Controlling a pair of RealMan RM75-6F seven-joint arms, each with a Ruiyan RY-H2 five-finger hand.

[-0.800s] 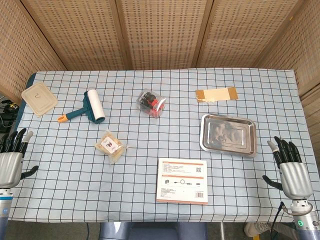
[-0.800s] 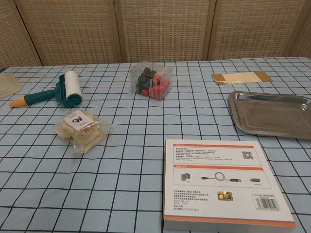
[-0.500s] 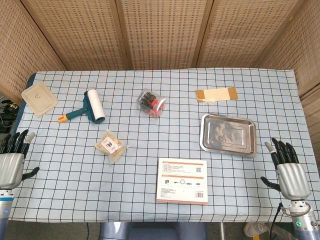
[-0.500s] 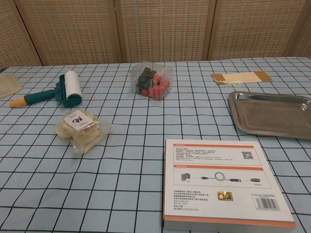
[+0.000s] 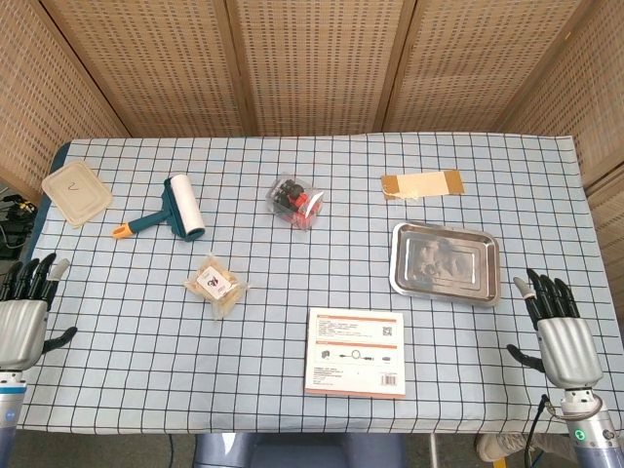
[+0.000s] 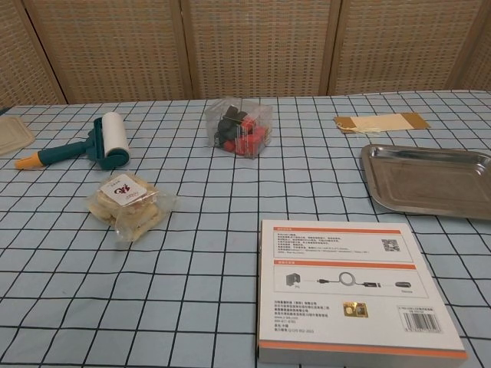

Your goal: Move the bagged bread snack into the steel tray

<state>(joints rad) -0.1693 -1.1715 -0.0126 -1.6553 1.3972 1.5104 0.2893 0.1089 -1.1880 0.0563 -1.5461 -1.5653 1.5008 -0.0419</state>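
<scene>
The bagged bread snack (image 5: 215, 286) (image 6: 129, 203), a clear bag with a white and red label, lies on the checked cloth left of centre. The steel tray (image 5: 446, 264) (image 6: 430, 182) sits right of centre with nothing in it. My left hand (image 5: 21, 317) hovers at the table's front left edge, fingers spread and holding nothing. My right hand (image 5: 561, 336) hovers at the front right edge, below and right of the tray, fingers also spread and holding nothing. Neither hand shows in the chest view.
A white boxed product (image 5: 356, 352) (image 6: 356, 288) lies at the front between snack and tray. A lint roller (image 5: 172, 210) (image 6: 92, 143), a clear box of red and black parts (image 5: 295, 201) (image 6: 240, 127), a brown envelope (image 5: 421, 183) and a beige lid (image 5: 76, 192) lie further back.
Both hands have drawn back a little toward the front edge of the table. Nothing on the table has moved.
</scene>
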